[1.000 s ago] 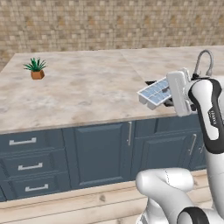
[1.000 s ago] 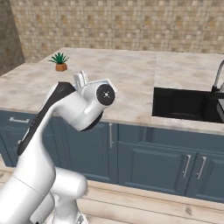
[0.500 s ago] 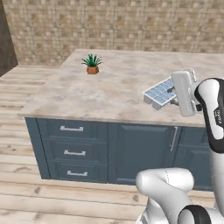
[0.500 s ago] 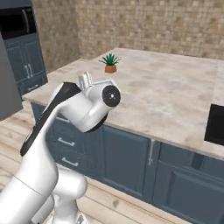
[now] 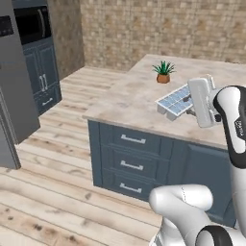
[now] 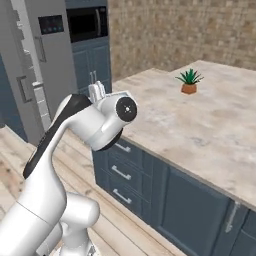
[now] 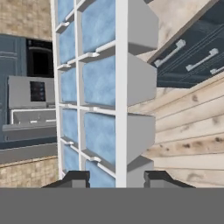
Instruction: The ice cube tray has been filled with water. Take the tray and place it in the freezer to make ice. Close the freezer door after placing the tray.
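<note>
- Ice cube tray (image 5: 176,101) is hanging in the air over the table (image 5: 129,101) edge, pinched at one end by the gripper (image 7: 116,178).
- Water (image 7: 99,75) is sitting in every visible cell.
- Freezer (image 6: 37,60) is standing well apart, across the floor.
- Potted plant (image 5: 163,72) is resting on the table.

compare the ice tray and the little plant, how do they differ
The ice tray is flat, white, with pale blue cells; the plant is spiky green in a small brown pot. The tray is held up off the counter in the jaws, tilted; the plant stands upright on the counter. Both are small.
</note>
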